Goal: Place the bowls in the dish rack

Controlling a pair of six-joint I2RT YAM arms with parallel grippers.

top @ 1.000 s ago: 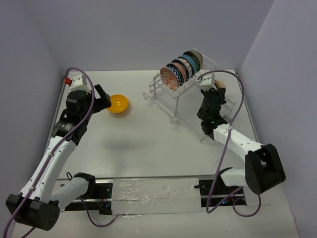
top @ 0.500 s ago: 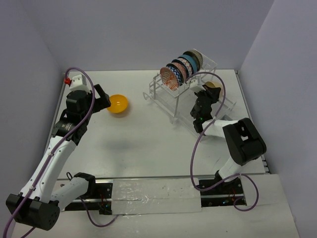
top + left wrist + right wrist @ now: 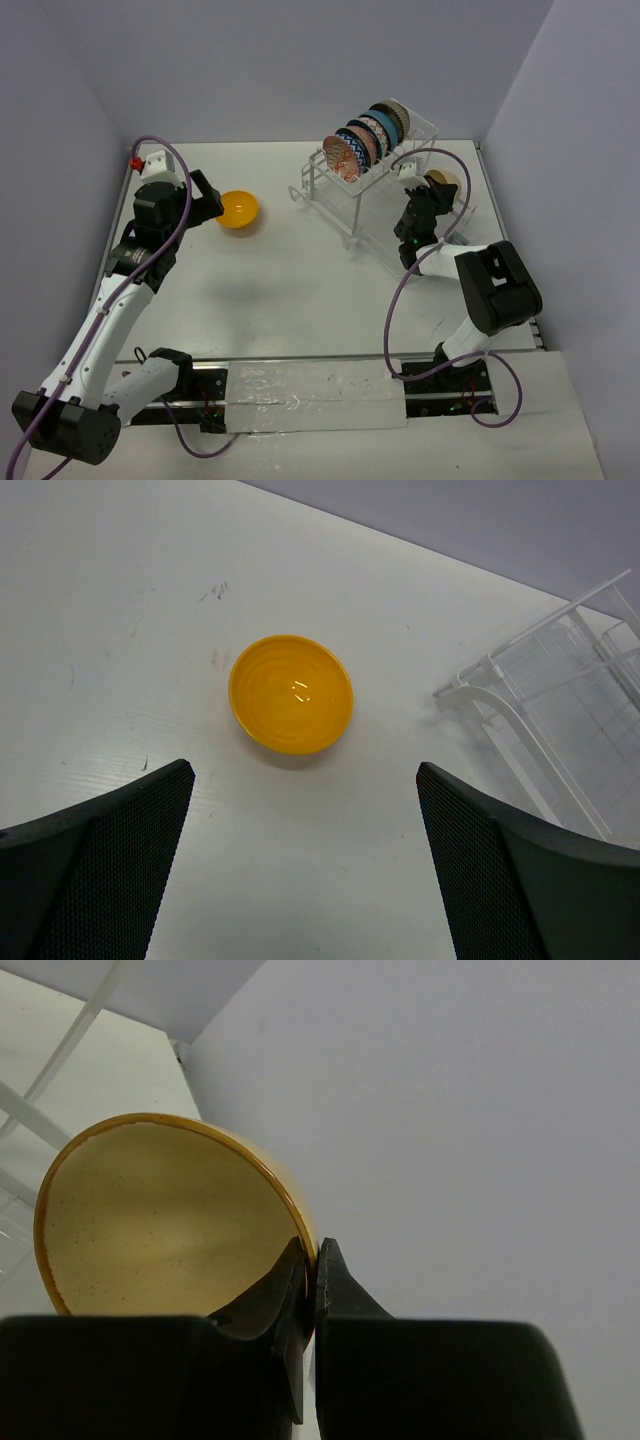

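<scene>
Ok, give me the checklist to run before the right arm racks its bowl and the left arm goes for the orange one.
1. Right claw shut on the rim of the tan bowl: ok.
2. Tan bowl held up at the right end of the dish rack: ok.
3. Free slot for it behind the racked bowls: cannot tell.
4. Left claw wide open: ok.
5. Orange bowl upright on the table, alone, centred ahead of the left claw: ok.
6. Left claw down around the orange bowl: not ok, it hangs short of it.
</scene>
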